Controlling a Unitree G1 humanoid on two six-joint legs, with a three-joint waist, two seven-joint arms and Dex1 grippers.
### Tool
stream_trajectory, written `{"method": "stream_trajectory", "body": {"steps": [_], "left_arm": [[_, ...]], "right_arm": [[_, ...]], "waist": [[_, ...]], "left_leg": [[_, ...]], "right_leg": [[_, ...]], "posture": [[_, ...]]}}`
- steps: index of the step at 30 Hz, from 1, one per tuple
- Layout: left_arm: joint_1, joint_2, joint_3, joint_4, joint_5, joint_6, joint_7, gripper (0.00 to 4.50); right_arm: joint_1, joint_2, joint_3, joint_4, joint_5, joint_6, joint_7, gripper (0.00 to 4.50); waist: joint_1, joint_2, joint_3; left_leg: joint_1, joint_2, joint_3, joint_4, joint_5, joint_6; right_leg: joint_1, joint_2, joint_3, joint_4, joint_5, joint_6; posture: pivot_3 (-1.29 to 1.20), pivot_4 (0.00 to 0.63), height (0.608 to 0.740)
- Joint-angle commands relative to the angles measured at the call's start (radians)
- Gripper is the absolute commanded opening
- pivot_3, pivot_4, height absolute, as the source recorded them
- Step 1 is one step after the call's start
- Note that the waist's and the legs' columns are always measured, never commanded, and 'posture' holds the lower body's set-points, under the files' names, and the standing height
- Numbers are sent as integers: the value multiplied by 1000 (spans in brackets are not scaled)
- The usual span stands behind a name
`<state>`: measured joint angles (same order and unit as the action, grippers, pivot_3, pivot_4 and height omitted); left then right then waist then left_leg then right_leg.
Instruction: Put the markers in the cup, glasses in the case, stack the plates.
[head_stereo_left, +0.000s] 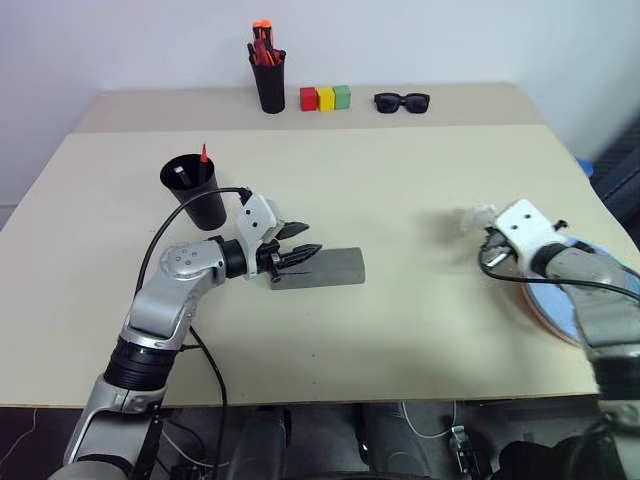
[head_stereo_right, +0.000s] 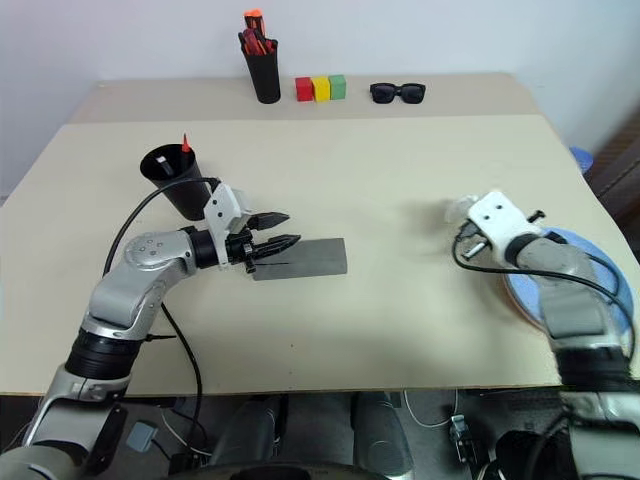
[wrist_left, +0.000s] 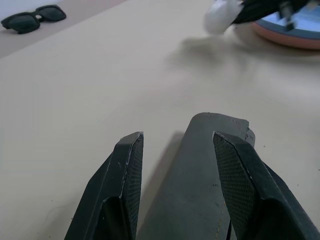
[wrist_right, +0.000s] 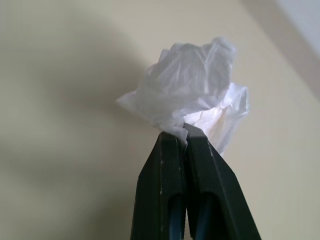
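Beige table (head_stereo_left: 400, 200): case (head_stereo_left: 330, 267), cup (head_stereo_left: 195, 190), plates (head_stereo_right: 575, 290), sunglasses (head_stereo_left: 402, 101).

Case (head_stereo_left: 322, 267) left of stacked plates (head_stereo_left: 560, 305)

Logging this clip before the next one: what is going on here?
A two-armed robot is tidying a table. Its right gripper is shut on a crumpled white wad, beside the stacked plates, blue on pink. Its left gripper is open over one end of the closed grey case. The markers stand in the cup. At the back are a pen pot, three coloured blocks and sunglasses.
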<state>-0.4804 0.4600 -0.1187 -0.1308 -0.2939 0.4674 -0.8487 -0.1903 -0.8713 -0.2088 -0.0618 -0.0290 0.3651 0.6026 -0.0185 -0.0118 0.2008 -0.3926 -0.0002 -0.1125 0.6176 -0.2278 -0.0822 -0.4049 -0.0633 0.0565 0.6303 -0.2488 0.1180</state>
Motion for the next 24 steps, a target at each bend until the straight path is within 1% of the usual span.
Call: {"method": "stream_trajectory", "body": {"steps": [1, 4, 5, 6, 10, 13, 14, 17, 18, 21, 24], "left_arm": [[-40, -11, -10, 33, -12, -42, -37, 2202], [-63, -30, -22, 71, -10, -56, -52, 2202], [-71, -40, -26, 84, -7, -65, -52, 2202], [-76, -50, -28, 96, -5, -73, -52, 2202], [-70, -70, -4, 102, -2, -86, -22, 2202], [-50, -68, 28, 72, -14, -75, 13, 2202], [-25, -51, 58, 47, -20, -73, 26, 2202], [72, -1, 149, -47, -22, -63, 85, 2202], [119, 14, 189, -86, -30, -53, 106, 2202], [235, 39, 282, -175, -53, -15, 163, 2202], [364, 40, 381, -256, -63, 24, 242, 2202]], "right_arm": [[128, -80, -237, -180, 17, 112, 51, 38], [259, -103, -329, -229, 20, 162, 101, 38], [297, -98, -344, -240, 24, 181, 112, 566], [323, -89, -355, -255, 31, 195, 117, 890], [346, -66, -372, -267, 10, 154, 72, 2847], [346, -75, -390, -240, 32, 125, 97, 2847], [338, -76, -396, -240, 54, 122, 113, 2847], [232, -61, -387, -213, 149, 117, 139, 2847], [174, -39, -370, -208, 198, 125, 141, 2847], [64, 19, -315, -202, 296, 130, 155, 2847], [-9, 103, -238, -205, 376, 99, 186, 2847]], "waist": [[6, 0, 0], [3, -1, -1], [2, -2, -1], [-1, -2, -1], [-11, -1, -1], [-18, -1, -1], [-20, -1, -1], [-37, -1, -1], [-40, -1, -1], [-38, -1, -1], [-34, -2, -1]], "left_leg": [[0, 0, 0, 0, 0, 0], [1, 0, 0, 0, 0, 0], [1, 0, 0, 1, 0, 0], [2, 0, 0, 1, 0, 0], [2, 0, 1, 2, 0, 0], [2, 0, 1, 3, 0, 0], [2, 0, 1, 3, 0, 0], [2, 0, 1, 2, 0, 0], [3, 1, 2, 2, 0, 0], [3, 1, 1, 2, 0, 0], [2, 1, 1, 2, 0, 0]], "right_leg": [[1, 0, 0, 0, 0, 0], [2, 0, 0, 0, 0, 0], [2, 0, 0, 0, 0, 0], [2, 0, 0, 0, 0, 0], [2, 0, 1, 0, -1, -3], [2, 0, 1, 0, -1, -3], [2, 0, 1, 0, -1, -3], [2, 0, 1, 0, 0, -2], [2, 0, 1, 1, 0, -1], [2, 1, 1, 1, 0, -2], [2, 1, 1, 0, 0, -2]], "posture": [[0, 150, 740], [0, 150, 740], [0, 150, 740], [0, 150, 740], [0, 150, 740], [0, 150, 740], [0, 150, 740], [0, 150, 740], [0, 150, 740], [0, 150, 740], [0, 150, 740]]}}
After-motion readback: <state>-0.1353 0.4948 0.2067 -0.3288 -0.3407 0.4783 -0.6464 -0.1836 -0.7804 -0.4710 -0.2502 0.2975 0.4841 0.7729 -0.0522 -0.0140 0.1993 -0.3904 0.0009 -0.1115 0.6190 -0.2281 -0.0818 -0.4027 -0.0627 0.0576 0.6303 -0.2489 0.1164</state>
